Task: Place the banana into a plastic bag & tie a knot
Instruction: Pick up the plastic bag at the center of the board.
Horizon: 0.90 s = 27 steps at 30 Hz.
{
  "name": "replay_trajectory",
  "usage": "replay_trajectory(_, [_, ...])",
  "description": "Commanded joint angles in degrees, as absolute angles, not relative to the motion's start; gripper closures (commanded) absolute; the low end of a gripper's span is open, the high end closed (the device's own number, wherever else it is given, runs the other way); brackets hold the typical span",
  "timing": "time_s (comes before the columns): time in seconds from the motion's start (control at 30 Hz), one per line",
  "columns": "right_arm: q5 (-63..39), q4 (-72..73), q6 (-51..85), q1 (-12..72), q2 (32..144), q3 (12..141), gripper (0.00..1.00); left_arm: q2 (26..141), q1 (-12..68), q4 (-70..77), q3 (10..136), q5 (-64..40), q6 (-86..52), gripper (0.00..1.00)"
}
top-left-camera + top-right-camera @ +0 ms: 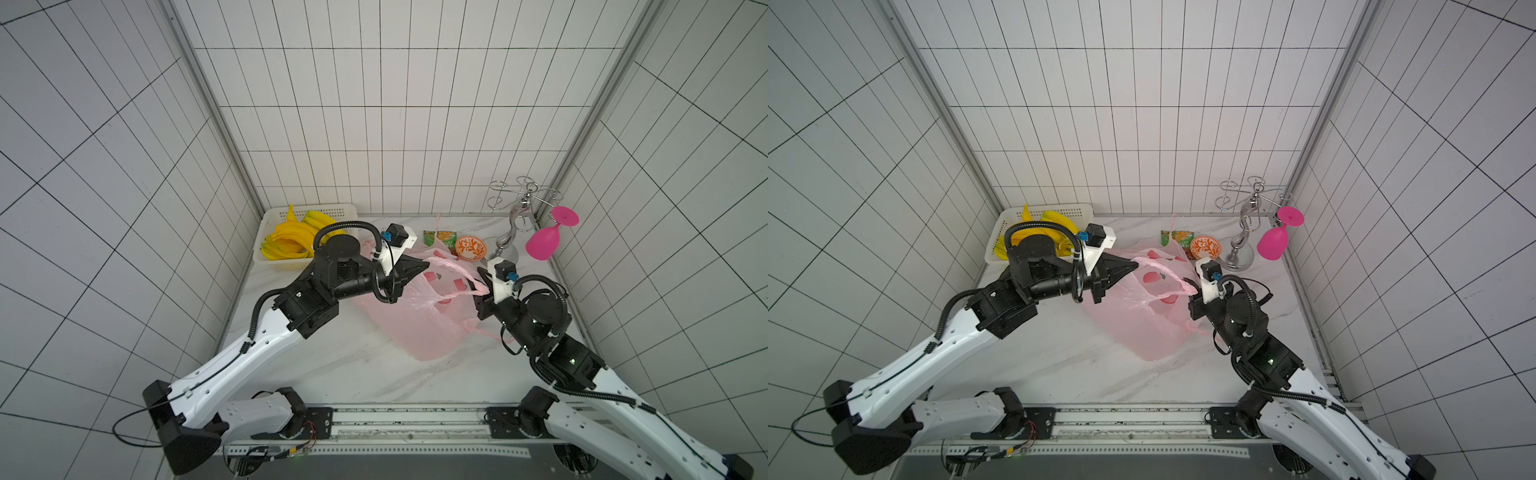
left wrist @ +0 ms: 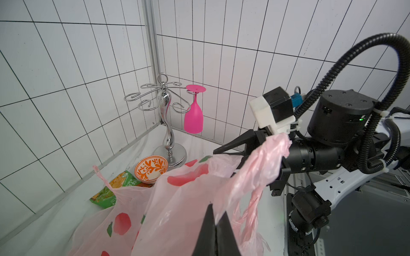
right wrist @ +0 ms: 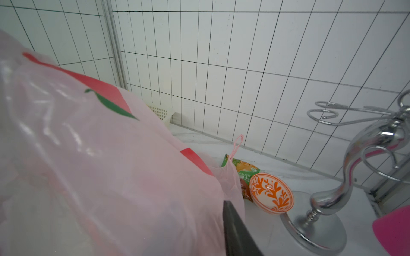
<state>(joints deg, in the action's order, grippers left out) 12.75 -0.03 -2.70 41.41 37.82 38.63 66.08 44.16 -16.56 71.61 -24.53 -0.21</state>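
Note:
A pink see-through plastic bag [image 1: 419, 328] [image 1: 1142, 324] with red fruit prints lies slumped mid-table, its top pulled up between both arms. My left gripper [image 1: 426, 264] [image 2: 216, 221] is shut on the bag's rim. My right gripper [image 1: 478, 286] [image 1: 1192, 286] is at one twisted handle, which runs between both grippers. In the right wrist view the bag [image 3: 88, 166] hides all but one finger [image 3: 235, 230]. Yellow bananas [image 1: 291, 241] lie in the white basket [image 1: 286, 264] at the back left. No banana shows through the bag.
An orange-patterned bowl [image 1: 470, 248] and a green snack packet [image 1: 436, 237] sit just behind the bag. A chrome glass rack [image 1: 515, 224] with a pink wine glass [image 1: 544, 243] hanging from it stands in the back right corner. Tiled walls enclose three sides.

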Motion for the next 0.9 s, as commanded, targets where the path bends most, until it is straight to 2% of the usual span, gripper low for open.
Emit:
replay_trajectory(0.0, [10.93, 0.79, -3.61, 41.96, 37.62, 38.57, 1.00, 66.12, 42.10, -14.93, 71.77, -25.68, -1.75, 1.00])
replay_trajectory(0.17, [11.88, -3.18, -1.41, 41.92, 36.60, 43.38, 1.00, 67.92, 39.55, -10.28, 72.57, -24.35, -3.08, 1.00])
replay_trajectory(0.27, [14.88, -5.09, -2.88, 41.92, 36.70, 50.14, 1.00, 72.34, 39.38, -6.60, 77.09, -23.57, -2.93, 1.00])
replay_trajectory(0.4, [21.33, -9.17, -7.46, 41.97, 43.26, 65.34, 1.00, 81.58, 39.18, 0.14, 88.13, -27.76, -3.58, 1.00])
replay_trajectory(0.53, [27.23, -10.45, -12.18, 41.92, 49.63, 75.56, 1.00, 87.25, 35.28, 11.85, 92.10, -30.23, -9.59, 1.00])
replay_trajectory(0.57, [27.87, -9.46, -13.46, 41.92, 50.34, 76.12, 1.00, 88.38, 34.19, 13.80, 91.98, -29.88, -11.56, 0.94])
replay_trajectory(0.7, [24.56, -8.77, -13.92, 41.97, 53.33, 74.50, 1.00, 89.36, 29.82, 15.28, 87.18, -28.59, -16.00, 0.89])
replay_trajectory(0.87, [14.24, -3.13, -8.22, 41.92, 54.76, 61.24, 1.00, 83.40, 26.82, 15.59, 72.19, -21.20, -19.95, 0.75])
